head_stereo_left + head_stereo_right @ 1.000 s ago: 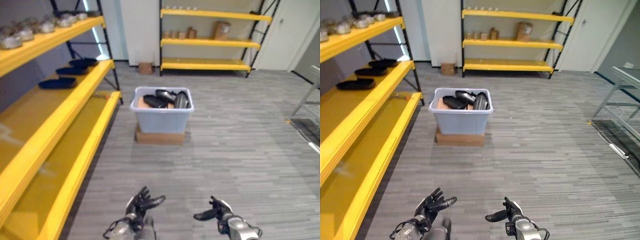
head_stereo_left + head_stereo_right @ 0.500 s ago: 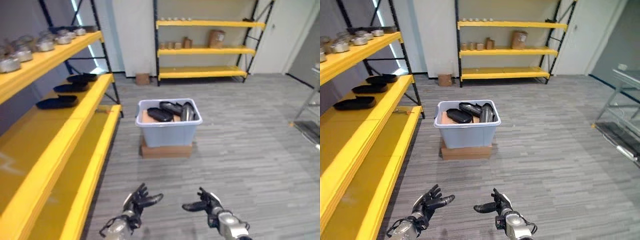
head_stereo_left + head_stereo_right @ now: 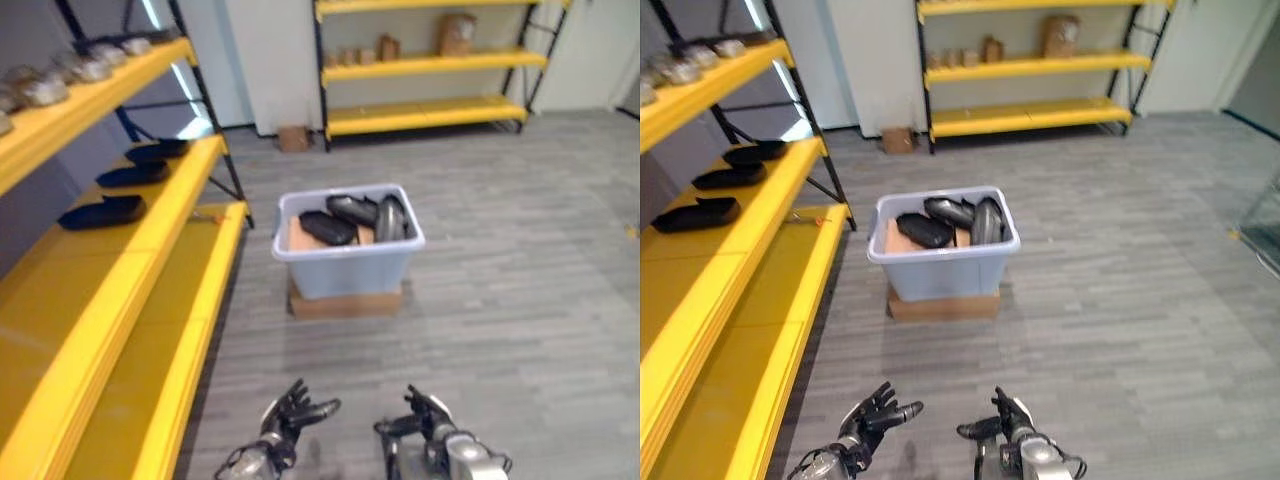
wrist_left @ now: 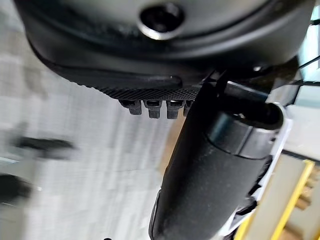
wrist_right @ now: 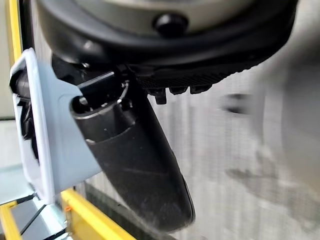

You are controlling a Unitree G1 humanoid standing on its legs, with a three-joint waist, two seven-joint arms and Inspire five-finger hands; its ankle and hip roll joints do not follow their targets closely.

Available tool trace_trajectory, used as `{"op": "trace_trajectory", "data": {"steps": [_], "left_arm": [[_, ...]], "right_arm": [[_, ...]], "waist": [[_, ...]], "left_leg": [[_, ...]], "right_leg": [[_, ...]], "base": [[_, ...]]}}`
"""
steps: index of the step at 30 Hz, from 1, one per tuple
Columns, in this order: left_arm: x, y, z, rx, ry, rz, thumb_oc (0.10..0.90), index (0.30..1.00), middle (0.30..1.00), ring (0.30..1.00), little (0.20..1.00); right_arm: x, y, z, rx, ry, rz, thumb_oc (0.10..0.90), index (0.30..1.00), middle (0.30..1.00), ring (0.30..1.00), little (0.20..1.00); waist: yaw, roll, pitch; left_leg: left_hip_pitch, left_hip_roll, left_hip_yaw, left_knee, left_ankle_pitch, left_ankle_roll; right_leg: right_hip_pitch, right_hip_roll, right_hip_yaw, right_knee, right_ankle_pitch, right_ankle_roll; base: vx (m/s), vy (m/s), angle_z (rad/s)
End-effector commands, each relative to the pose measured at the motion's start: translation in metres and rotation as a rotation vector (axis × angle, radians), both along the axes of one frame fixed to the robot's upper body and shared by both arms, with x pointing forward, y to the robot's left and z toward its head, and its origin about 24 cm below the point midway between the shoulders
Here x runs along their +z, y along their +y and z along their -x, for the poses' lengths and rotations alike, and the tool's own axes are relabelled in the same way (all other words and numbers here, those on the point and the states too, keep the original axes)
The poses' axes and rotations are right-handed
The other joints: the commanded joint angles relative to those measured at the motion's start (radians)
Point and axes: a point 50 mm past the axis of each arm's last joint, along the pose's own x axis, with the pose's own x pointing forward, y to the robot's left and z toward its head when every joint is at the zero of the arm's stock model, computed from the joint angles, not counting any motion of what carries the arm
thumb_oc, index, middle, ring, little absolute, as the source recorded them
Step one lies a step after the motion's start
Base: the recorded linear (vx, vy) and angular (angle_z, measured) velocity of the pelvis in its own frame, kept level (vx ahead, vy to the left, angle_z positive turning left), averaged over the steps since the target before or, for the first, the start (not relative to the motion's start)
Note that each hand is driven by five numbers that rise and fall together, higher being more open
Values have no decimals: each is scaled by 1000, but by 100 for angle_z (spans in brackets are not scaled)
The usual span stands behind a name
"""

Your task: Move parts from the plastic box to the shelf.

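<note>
I can't make out any readable text, label, number or sign from here. The plastic box (image 3: 348, 262) shows plain walls, the dark parts (image 3: 352, 215) in it carry no marks I can read, and the yellow shelf (image 3: 150, 215) beside it has bare edges. The brown packages (image 3: 457, 32) on the far rack are too small for me to tell whether they bear print.
</note>
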Motion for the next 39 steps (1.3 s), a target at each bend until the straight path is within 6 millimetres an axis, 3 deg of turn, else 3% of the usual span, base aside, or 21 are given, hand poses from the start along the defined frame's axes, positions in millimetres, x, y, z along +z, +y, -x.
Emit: {"op": "trace_trajectory", "data": {"steps": [1, 2, 3, 4, 5, 6, 7, 9, 11, 13, 14, 16, 17, 22, 27, 30, 31, 32, 33, 36, 39], "left_arm": [[42, -6, -49, -49, -285, -10, 900, 1000, 1000, 1000, 1000], [43, -7, -50, -52, -289, -7, 900, 1000, 1000, 1000, 1000], [46, -7, -53, -53, -301, -9, 900, 1000, 1000, 1000, 1000], [47, -8, -55, -54, -307, -6, 900, 1000, 1000, 1000, 1000], [47, -8, -55, -55, -308, -6, 900, 1000, 1000, 1000, 1000], [48, -8, -56, -60, -312, -7, 900, 1000, 1000, 1000, 1000], [48, -8, -55, -64, -312, -7, 900, 1000, 1000, 1000, 1000], [48, -8, -54, -69, -311, -5, 900, 1000, 1000, 1000, 1000], [46, -4, -51, -69, -303, -11, 900, 1000, 1000, 1000, 1000], [46, 0, -48, -62, -304, -21, 900, 1000, 1000, 1000, 1000], [46, 4, -47, -49, -305, -25, 900, 1000, 1000, 1000, 1000], [44, 9, -42, -24, -295, -20, 900, 1000, 1000, 1000, 1000], [43, 10, -41, -28, -288, -30, 900, 1000, 1000, 1000, 1000], [46, 7, -47, -55, -305, -29, 900, 1000, 1000, 1000, 1000], [49, 7, -52, -72, -319, -36, 900, 1000, 1000, 1000, 1000], [49, 8, -52, -68, -314, -40, 900, 1000, 1000, 1000, 1000], [49, 8, -52, -67, -315, -40, 900, 1000, 1000, 1000, 1000], [49, 7, -52, -70, -312, -41, 900, 1000, 1000, 1000, 1000], [48, 7, -52, -75, -309, -43, 900, 1000, 1000, 1000, 1000], [48, 5, -52, -82, -308, -44, 900, 1000, 1000, 1000, 1000], [47, 3, -53, -72, -304, -43, 900, 1000, 1000, 1000, 1000]], "right_arm": [[39, -1, -51, 35, -250, 16, 900, 1000, 1000, 1000, 1000], [38, -3, -50, 38, -242, 23, 900, 1000, 1000, 1000, 1000], [40, -4, -53, 49, -251, 35, 900, 1000, 1000, 1000, 1000], [42, -5, -54, 50, -256, 41, 900, 1000, 1000, 1000, 1000], [42, -5, -54, 50, -257, 41, 900, 1000, 1000, 1000, 1000], [42, -6, -54, 49, -256, 43, 900, 1000, 1000, 1000, 1000], [42, -8, -55, 37, -256, 53, 900, 1000, 1000, 1000, 1000], [42, -10, -56, 30, -255, 59, 900, 1000, 1000, 1000, 1000], [41, -12, -55, 16, -253, 61, 900, 1000, 1000, 1000, 1000], [38, -11, -51, -3, -243, 48, 900, 1000, 1000, 1000, 1000], [37, -10, -50, -5, -243, 39, 900, 1000, 1000, 1000, 1000], [33, -7, -45, -19, -226, 8, 900, 1000, 1000, 1000, 1000], [32, -5, -44, -13, -217, 4, 900, 1000, 1000, 1000, 1000], [31, -2, -43, -27, -217, -21, 900, 1000, 1000, 1000, 1000], [34, 0, -45, -37, -230, -37, 900, 1000, 1000, 1000, 1000], [36, -1, -47, -35, -243, -34, 900, 1000, 1000, 1000, 1000], [36, -1, -47, -35, -243, -33, 900, 1000, 1000, 1000, 1000], [39, 1, -49, -19, -257, -36, 900, 1000, 1000, 1000, 1000], [41, 3, -51, -9, -264, -42, 900, 1000, 1000, 1000, 1000], [41, 6, -51, 1, -264, -46, 900, 1000, 1000, 1000, 1000], [42, 9, -53, 14, -266, -51, 900, 1000, 1000, 1000, 1000]], "waist": [[-11, -45, -18], [4, -88, -19], [41, -135, 23], [63, -163, 49], [61, -155, 51], [83, -173, 81], [103, -186, 107], [116, -179, 119], [136, -174, 117], [164, -164, 102], [176, -161, 93], [182, -152, 57], [184, -138, 31], [159, -124, -59], [138, -93, -71], [120, -46, -46], [121, -46, -45], [97, -8, 6], [85, 11, 36], [68, 22, 83], [51, 19, 119]], "left_leg": [[-67, 66, 9, 65, 360, -37], [-146, 54, 4, 263, 350, -45], [-252, 40, 13, 545, 313, -54], [-310, 24, 25, 670, 300, -57], [-317, 32, 20, 686, 292, -57], [-383, 22, 39, 797, 278, -63], [-467, 41, 72, 778, 282, -61], [-499, 42, 78, 729, 282, -62], [-510, 47, 88, 526, 296, -55], [-530, 86, 82, 119, 320, -43], [-536, 97, 74, 6, 315, -41], [-495, 111, 59, -8, 325, -54], [-481, 89, 23, 2, 352, -64], [-470, 67, 54, 2, 367, -73], [-428, 42, 55, 5, 364, -69], [-348, 37, 38, -45, 368, -58], [-346, 36, 39, -46, 369, -58], [-254, 39, 33, -95, 374, -50], [-217, 43, 31, -114, 376, -47], [-156, 25, 31, -146, 384, -49], [-115, 7, 33, -165, 388, -53]], "right_leg": [[2, -42, 15, -2, 54, 75], [62, -49, 31, -3, 54, 67], [143, -55, 38, -3, 50, 57], [182, -68, 40, -7, 57, 53], [181, -60, 36, -5, 57, 53], [220, -65, 34, -3, 65, 49], [285, -62, 29, -25, 63, 41], [328, -49, 31, -49, 65, 39], [385, -34, 42, -87, 68, 42], [447, -28, 70, -119, 59, 53], [465, -34, 82, -129, 53, 55], [464, -51, 95, -113, 60, 61], [461, -61, 110, -105, 54, 58], [425, -107, 106, -98, 56, 62], [396, -128, 120, -44, 51, 68], [317, -90, 122, 150, 41, 61], [316, -91, 123, 154, 38, 61], [230, -58, 105, 332, 18, 44], [186, -46, 82, 407, 5, 35], [119, -27, 62, 443, -18, 32], [72, -39, -1, 335, -24, 29]], "base": [[349, -262, 0], [364, -412, 22], [410, -519, 18], [177, -329, 7], [83, -194, -13], [163, -184, -28], [268, -204, -21], [216, -60, 1], [270, 22, 4], [440, 140, -47], [344, 139, -49], [377, 265, -24], [492, 370, -50], [286, 239, -49], [221, 223, 6], [180, 234, 19], [99, 250, 13], [85, 245, 5], [85, 244, -8], [136, 161, -5], [85, 26, -6]]}}
